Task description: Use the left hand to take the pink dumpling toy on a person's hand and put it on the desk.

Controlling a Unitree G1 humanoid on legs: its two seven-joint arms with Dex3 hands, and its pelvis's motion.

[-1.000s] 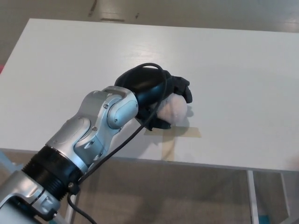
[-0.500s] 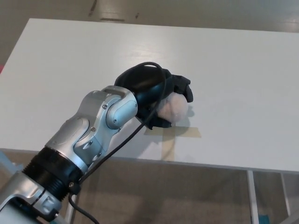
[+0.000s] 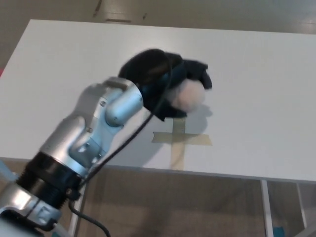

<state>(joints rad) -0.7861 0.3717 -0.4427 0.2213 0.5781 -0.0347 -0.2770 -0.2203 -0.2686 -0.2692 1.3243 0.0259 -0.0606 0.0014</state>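
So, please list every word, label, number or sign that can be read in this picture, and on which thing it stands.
None: no readable text shows anywhere.
left hand: black, no label visible; this part is motion-blurred.
pink dumpling toy: plain, no print.
desk: bare white, only a tape cross, which carries no writing.

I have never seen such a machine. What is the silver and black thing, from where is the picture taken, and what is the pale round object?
The picture comes from a camera on a humanoid robot's head, looking down at a white desk. The silver arm is the robot's own left arm, ending in a black left hand with thick fingers. That hand is closed around a pale pink dumpling toy. On the desk lies a cross of tan tape, near the front edge. The picture is slightly blurred. The right hand and any person are out of view.
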